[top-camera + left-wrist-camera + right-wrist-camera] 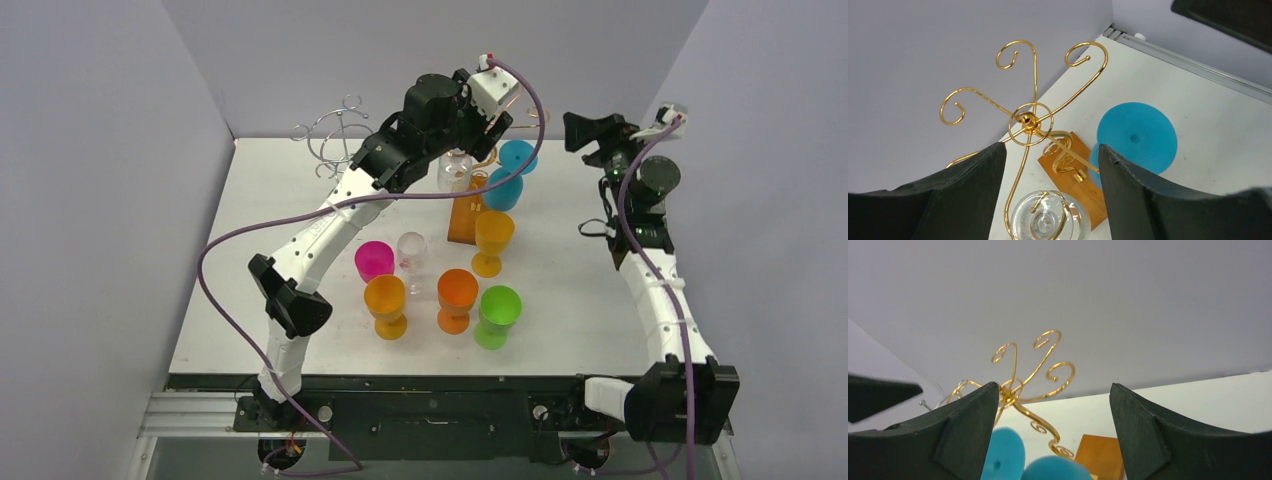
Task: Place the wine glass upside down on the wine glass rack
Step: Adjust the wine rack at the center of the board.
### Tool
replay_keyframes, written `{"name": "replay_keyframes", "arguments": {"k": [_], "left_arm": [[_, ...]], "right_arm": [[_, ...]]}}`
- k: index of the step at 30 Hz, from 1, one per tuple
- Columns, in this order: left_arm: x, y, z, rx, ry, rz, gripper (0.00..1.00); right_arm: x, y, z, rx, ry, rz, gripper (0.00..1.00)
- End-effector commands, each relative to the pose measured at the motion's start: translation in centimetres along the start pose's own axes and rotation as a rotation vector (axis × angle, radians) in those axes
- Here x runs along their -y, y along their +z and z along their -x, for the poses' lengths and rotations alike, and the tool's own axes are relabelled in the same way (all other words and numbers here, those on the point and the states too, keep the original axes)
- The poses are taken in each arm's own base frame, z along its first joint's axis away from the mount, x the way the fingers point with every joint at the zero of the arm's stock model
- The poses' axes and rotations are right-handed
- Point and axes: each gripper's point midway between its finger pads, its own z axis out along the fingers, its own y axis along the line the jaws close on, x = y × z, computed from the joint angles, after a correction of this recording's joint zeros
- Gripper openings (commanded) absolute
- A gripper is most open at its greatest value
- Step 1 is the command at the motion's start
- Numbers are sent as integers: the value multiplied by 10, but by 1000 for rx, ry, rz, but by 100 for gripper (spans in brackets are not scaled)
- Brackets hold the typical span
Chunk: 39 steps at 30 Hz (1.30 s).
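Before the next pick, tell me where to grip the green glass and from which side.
Probably grip the green glass at its stem, below the bowl, coming from its right. It stands upright, mouth up, with an orange glass close on its left and free table on its right.

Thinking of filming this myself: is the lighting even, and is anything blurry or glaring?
Top view: soft, even light, faint shadows; the standing clear glass nearly vanishes against the white table. Left wrist view: gold rack sharp, small glints on the hanging clear glass. Right wrist view: blue glasses at the bottom edge look soft; the near fingers are dark.
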Motion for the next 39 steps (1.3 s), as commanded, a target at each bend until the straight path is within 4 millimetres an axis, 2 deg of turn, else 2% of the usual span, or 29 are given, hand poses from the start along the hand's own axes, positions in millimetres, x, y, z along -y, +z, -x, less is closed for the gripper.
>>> {"name": "replay_keyframes", "arguments": {"k": [1,2,6,9,13,16,20,25,31,39], "left_arm": [[-11,-7,18,37,-45,86,63],[-11,-4,16,31,-46,92,62],[-11,4,8,14,-44,119,61],[-12,10,1,3,-45,125,61],[-13,15,-2,1,-50,130,60],[-15,19,-4,6,-27,141,59],[-22,26,-8,7,-21,168,56],[-25,33,-11,13,-4,179,55],[-28,37,-15,1,30,196,54],[-31,42,-25,-32,67,196,54]], "right_arm": [[1,41,9,-60,149,2,77],[1,50,4,-86,168,14,78],[-6,73,6,-129,194,39,77],[-5,84,4,-140,207,40,70],[-3,99,-7,-176,245,58,57],[-4,107,-15,-202,270,79,52],[-12,110,-24,-242,274,125,49],[-10,107,-39,-303,272,116,46],[-9,103,-50,-318,302,130,27],[-9,101,-52,-312,303,121,10]]}}
